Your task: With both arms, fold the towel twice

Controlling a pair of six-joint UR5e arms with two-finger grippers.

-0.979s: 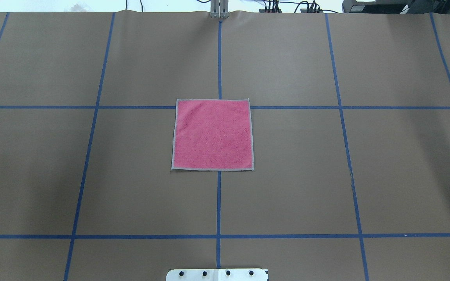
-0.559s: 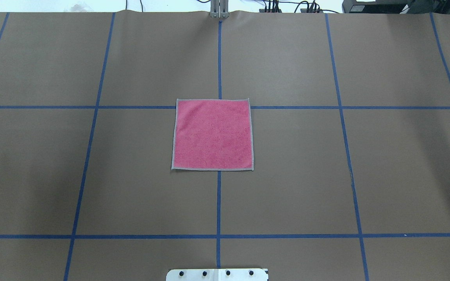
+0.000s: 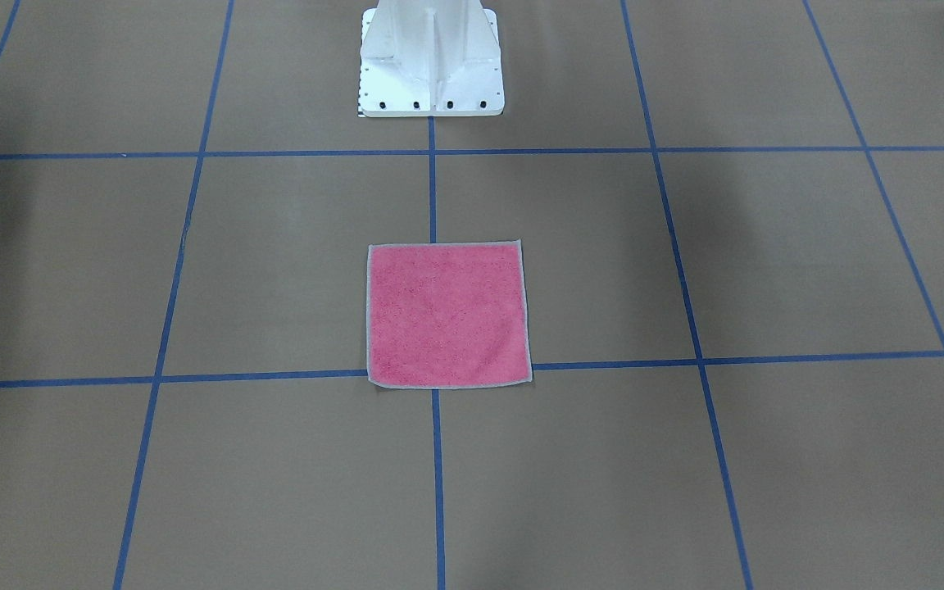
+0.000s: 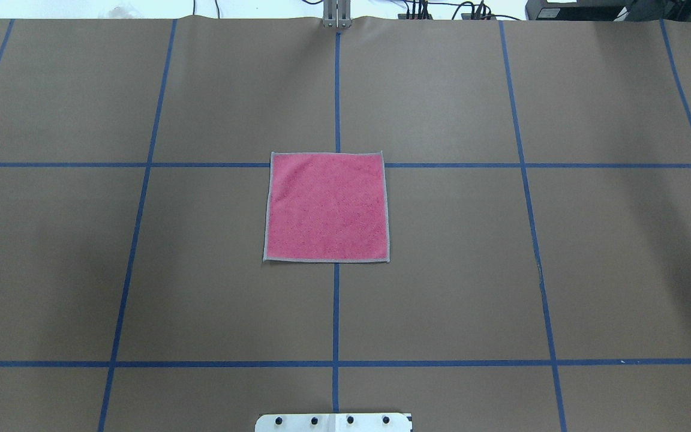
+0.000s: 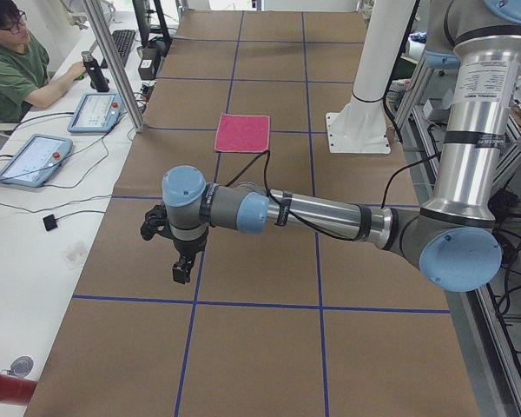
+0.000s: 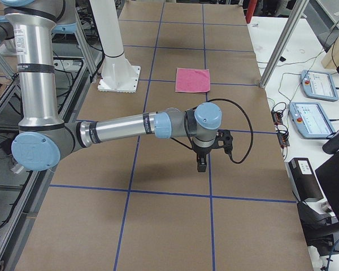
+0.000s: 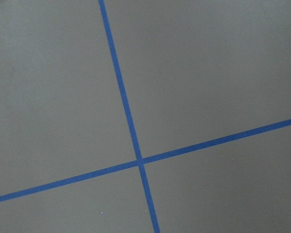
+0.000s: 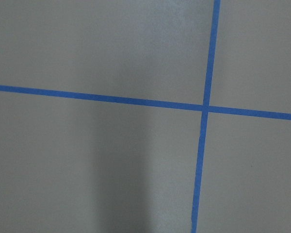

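Note:
The towel (image 4: pixel 326 207) lies flat and unfolded at the middle of the table, pink face up with a light grey edging, and also shows in the front-facing view (image 3: pixel 447 314). My left arm reaches out over the table's left end, and its gripper (image 5: pixel 181 269) hangs above bare paper, far from the towel (image 5: pixel 242 133). My right gripper (image 6: pixel 201 165) hangs likewise over the right end, well short of the towel (image 6: pixel 192 79). Both grippers show only in the side views, so I cannot tell whether they are open or shut. Both wrist views hold only brown paper with crossing blue tape.
The white pedestal base (image 3: pixel 431 57) stands behind the towel on the robot's side. A seated person (image 5: pixel 13 69) and control tablets (image 5: pixel 33 159) are at a white side table beyond the far edge.

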